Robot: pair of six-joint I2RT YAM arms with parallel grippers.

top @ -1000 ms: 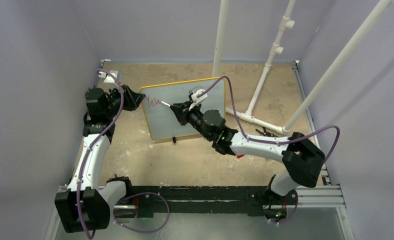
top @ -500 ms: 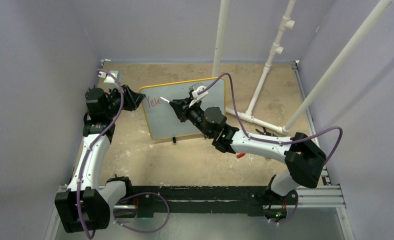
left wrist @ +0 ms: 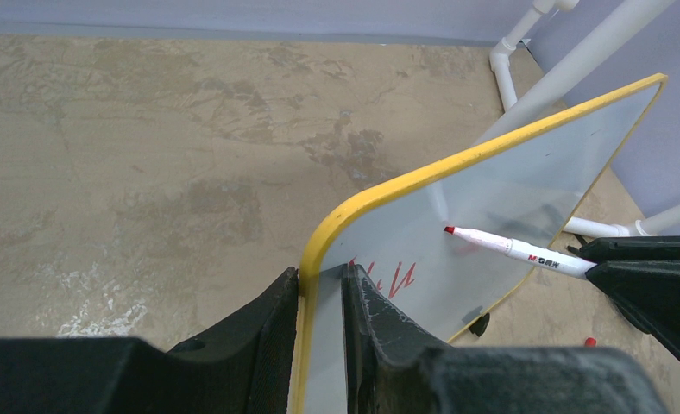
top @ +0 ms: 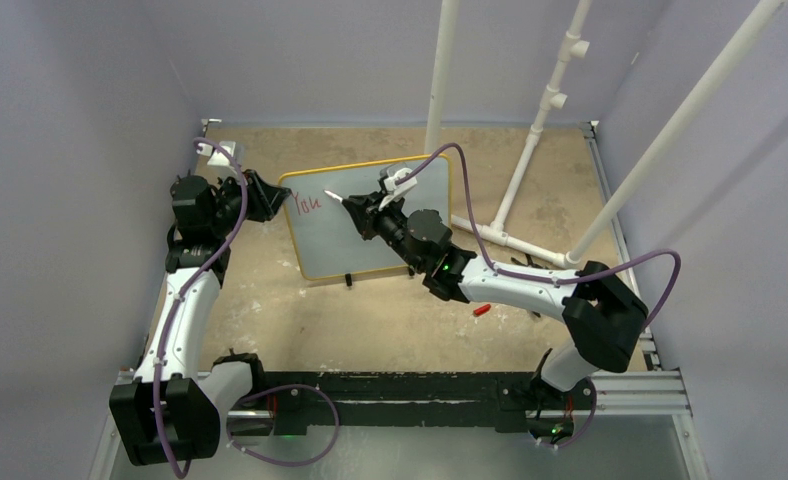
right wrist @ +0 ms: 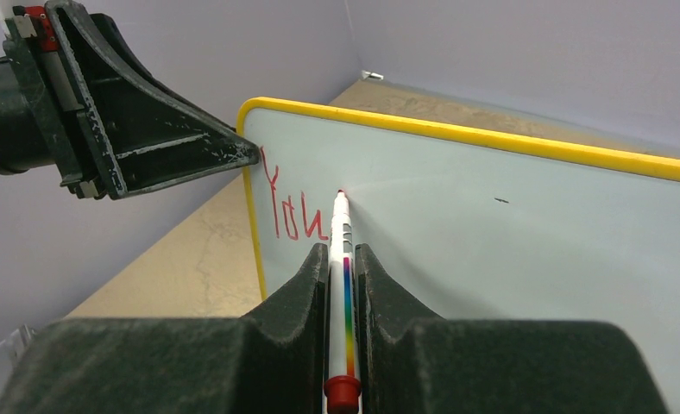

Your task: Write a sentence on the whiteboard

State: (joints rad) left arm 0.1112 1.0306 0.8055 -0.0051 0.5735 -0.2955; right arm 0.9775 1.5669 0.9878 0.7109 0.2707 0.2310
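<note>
Tan and mottled with pale scuffs, the desk (top: 300, 320) carries the whiteboard (top: 330, 245) toward its far left. It is a glossy white rectangle with a thin yellow frame and rounded corners, standing tilted on its long edge. Black left fingers (left wrist: 259, 319) pinch its left rim. Black right fingers (right wrist: 302, 285) clamp a slim white marker (right wrist: 341, 228), its red tip at the board just right of red lettering "You" (right wrist: 292, 207); whether it touches is unclear. A small red piece (top: 481, 311) lies on the desk nearby.

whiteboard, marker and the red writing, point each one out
whiteboard (right wrist: 509, 259), right wrist view, bare white face right of the marker
marker (left wrist: 513, 248), left wrist view, middle of its white barrel
red writing (right wrist: 292, 220), right wrist view, middle of the word
</note>
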